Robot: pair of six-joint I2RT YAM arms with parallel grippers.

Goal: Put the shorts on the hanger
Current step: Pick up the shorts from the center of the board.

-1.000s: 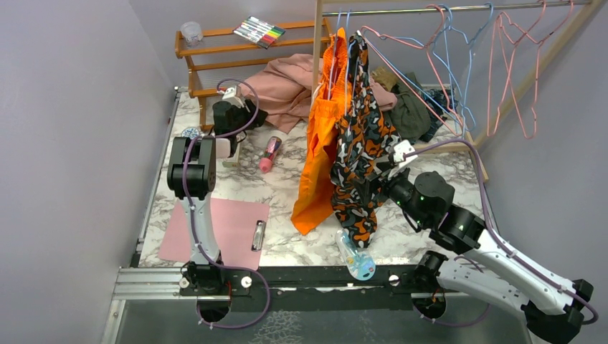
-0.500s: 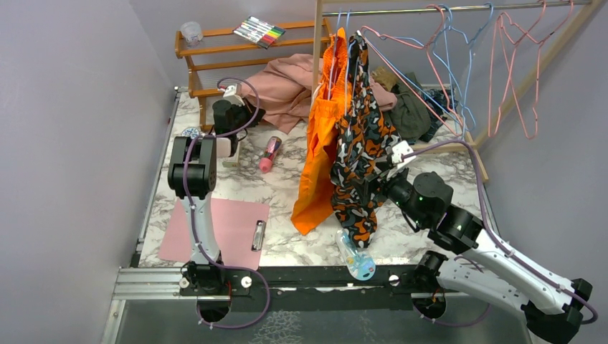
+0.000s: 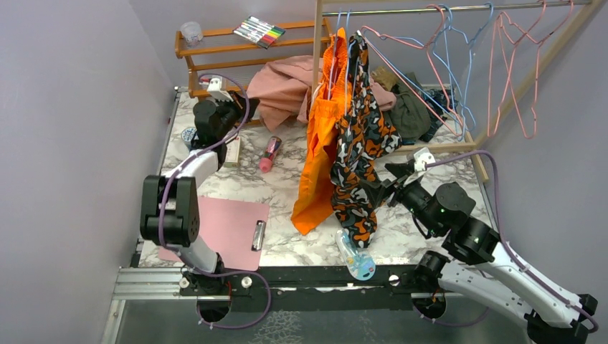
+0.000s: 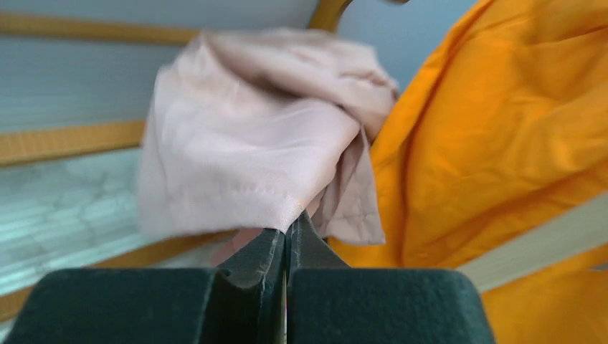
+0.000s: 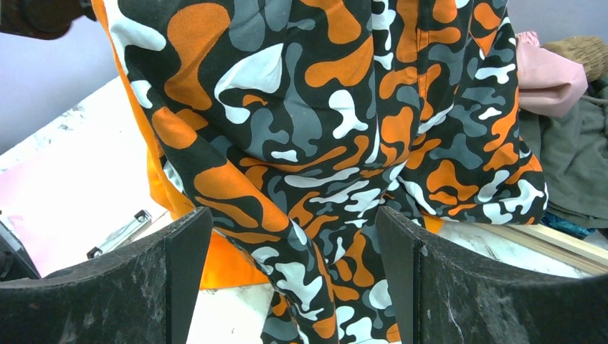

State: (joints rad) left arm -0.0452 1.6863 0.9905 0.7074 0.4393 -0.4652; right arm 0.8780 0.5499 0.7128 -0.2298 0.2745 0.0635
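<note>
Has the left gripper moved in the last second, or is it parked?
Yes. The left gripper, shut on the shorts, has moved mostly upward.

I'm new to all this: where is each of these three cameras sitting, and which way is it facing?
Top external: above and behind the bases, looking down on the table; left arm and right arm show.
Left wrist: on the left arm, facing the shorts pinched in the left gripper; its shut fingers show.
Right wrist: on the right arm, facing the camouflage garment; the right gripper shows open fingers.
Shared: both wrist views catch the orange garment.
</note>
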